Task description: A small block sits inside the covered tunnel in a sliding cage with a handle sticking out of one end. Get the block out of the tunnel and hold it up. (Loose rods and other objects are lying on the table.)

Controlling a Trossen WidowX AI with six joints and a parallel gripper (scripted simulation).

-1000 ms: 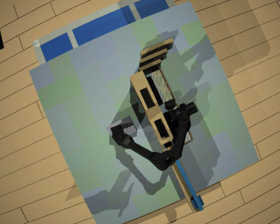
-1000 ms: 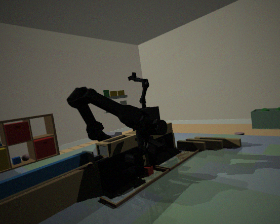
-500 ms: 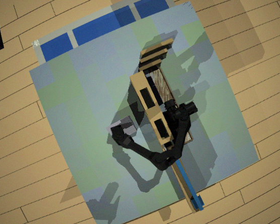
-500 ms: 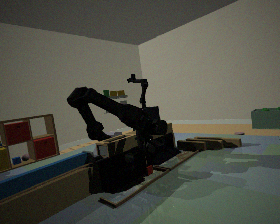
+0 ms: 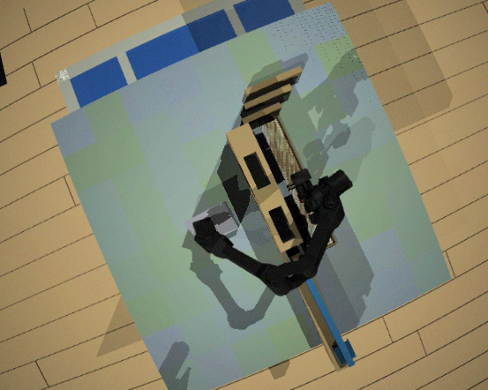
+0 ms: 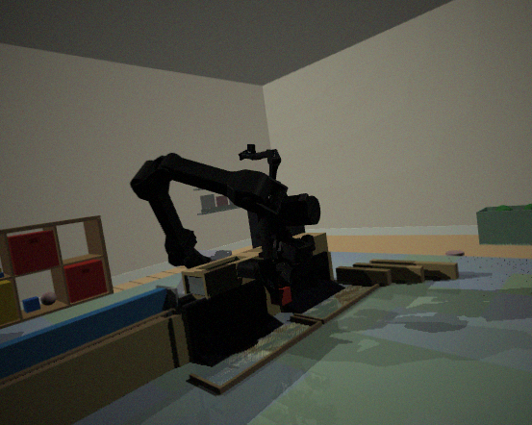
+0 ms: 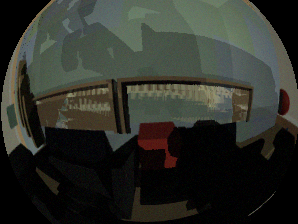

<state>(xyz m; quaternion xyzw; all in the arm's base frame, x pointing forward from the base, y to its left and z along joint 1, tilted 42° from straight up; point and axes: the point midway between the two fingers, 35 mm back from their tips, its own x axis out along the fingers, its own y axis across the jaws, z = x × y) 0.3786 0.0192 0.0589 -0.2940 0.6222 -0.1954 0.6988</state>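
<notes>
Pale walls (image 6: 103, 120) met in a corner behind the patchwork mat (image 5: 147, 247) (image 6: 392, 375) (image 7: 225, 45). In the exterior view, one cubby shelf (image 6: 106, 255) with two red bins (image 6: 33, 252) stood at the left edge; one blue bar (image 5: 329, 319) (image 6: 79, 322) ran through the lower left. At centre, beside the one tunnel (image 5: 265, 195) (image 6: 321, 240), the gripper's (image 5: 300, 187) (image 6: 280, 291) (image 7: 157, 150) two fingers pinched one red block (image 5: 302, 201) (image 6: 285, 295) (image 7: 156, 134). Three wooden pieces (image 5: 273, 83) (image 6: 442, 270) lay right of centre, one green box (image 6: 512, 228) at far right.
</notes>
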